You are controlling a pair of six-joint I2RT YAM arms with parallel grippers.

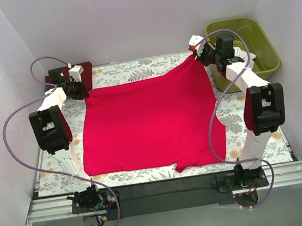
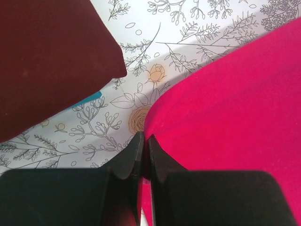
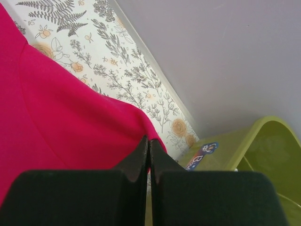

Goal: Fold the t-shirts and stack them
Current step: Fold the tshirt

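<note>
A bright crimson red t-shirt (image 1: 152,121) lies spread over the middle of the floral cloth. My left gripper (image 1: 80,90) is shut on its far left corner (image 2: 160,117), with red cloth between the jaws low at the table. My right gripper (image 1: 198,53) is shut on its far right corner (image 3: 146,127) and holds that corner lifted. A folded dark maroon t-shirt (image 1: 83,73) lies at the far left behind the left gripper and fills the upper left of the left wrist view (image 2: 47,61). A white or pale garment shows in the olive-green tub.
An olive-green plastic tub (image 1: 262,41) stands at the far right beside the right arm, and also shows in the right wrist view (image 3: 263,150). The floral table cloth (image 1: 133,69) covers the work area. Grey walls close in the back and both sides.
</note>
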